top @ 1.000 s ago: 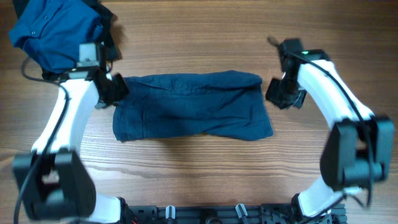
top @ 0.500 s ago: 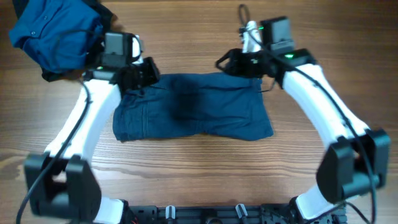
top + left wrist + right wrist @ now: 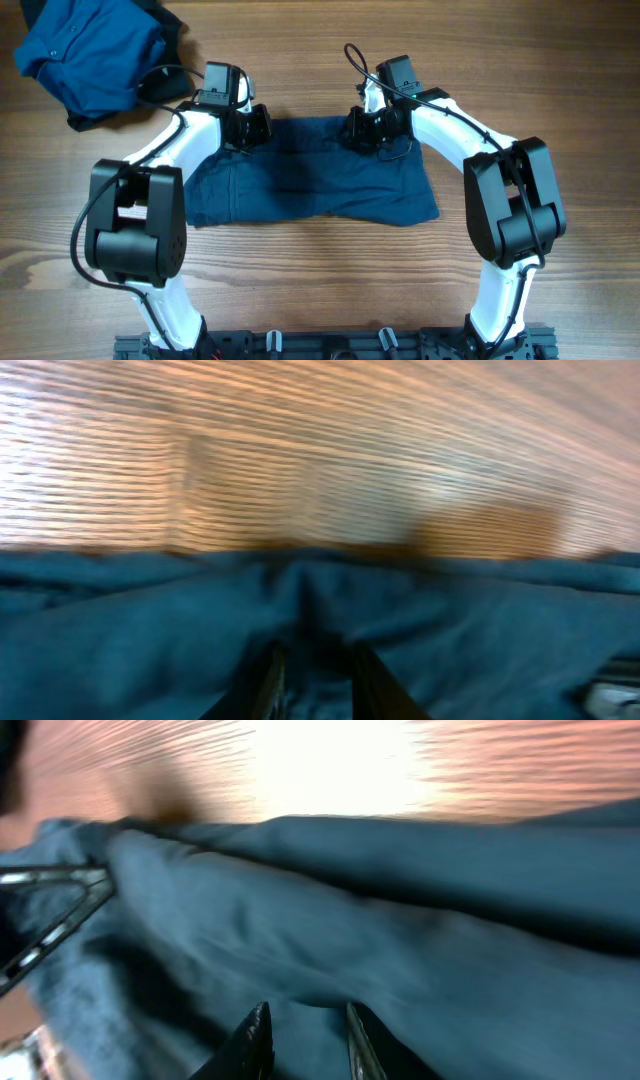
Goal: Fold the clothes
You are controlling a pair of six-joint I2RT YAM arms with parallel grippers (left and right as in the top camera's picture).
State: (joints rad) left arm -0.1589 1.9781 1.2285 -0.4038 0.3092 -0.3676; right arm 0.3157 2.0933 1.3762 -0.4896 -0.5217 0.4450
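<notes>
Tabletop [image 3: 320,285]: navy shorts [image 3: 310,185], seemingly folded

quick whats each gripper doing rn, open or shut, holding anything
Left gripper: part open at the far edge of the navy shorts.
Right gripper: fingers narrowly apart over the navy shorts; whether it grips cannot be told.

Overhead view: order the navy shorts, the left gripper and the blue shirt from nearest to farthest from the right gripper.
1. The navy shorts: directly under the right gripper, at their far edge.
2. The left gripper: along that same far edge, toward the left side.
3. The blue shirt: heaped in the far left corner.
</notes>
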